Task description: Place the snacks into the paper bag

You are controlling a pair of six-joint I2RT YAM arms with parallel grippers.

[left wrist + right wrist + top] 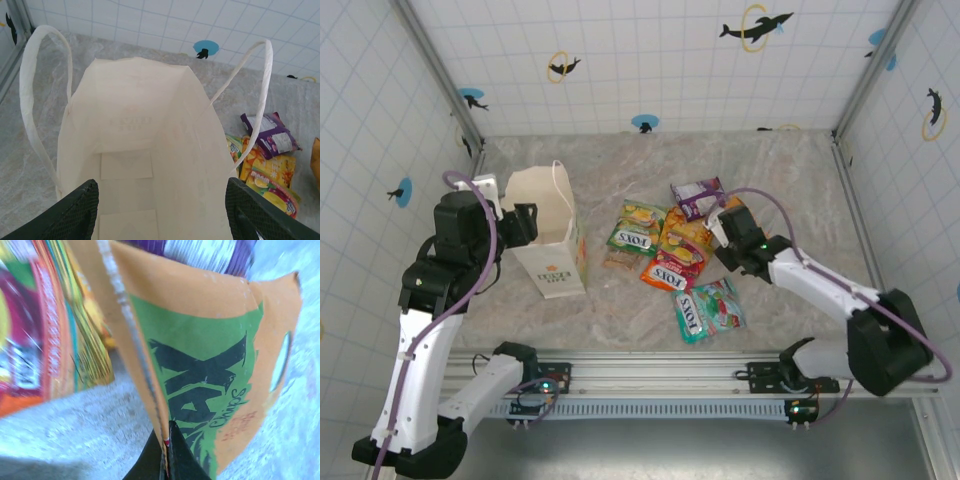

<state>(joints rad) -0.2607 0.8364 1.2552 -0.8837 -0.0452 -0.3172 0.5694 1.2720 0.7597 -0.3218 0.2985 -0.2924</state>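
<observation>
While right gripper [167,442] pinches one orange-green bag [200,360], left gripper [161,195] gapes wide at one paper bag [130,95]

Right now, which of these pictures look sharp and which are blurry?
Top view: sharp, evenly lit, only faint shadows around the bag. Left wrist view: crisp inside the bag, no glare. Right wrist view: the orange packet is fairly clear up close, but the red packet on the left is smeared.
</observation>
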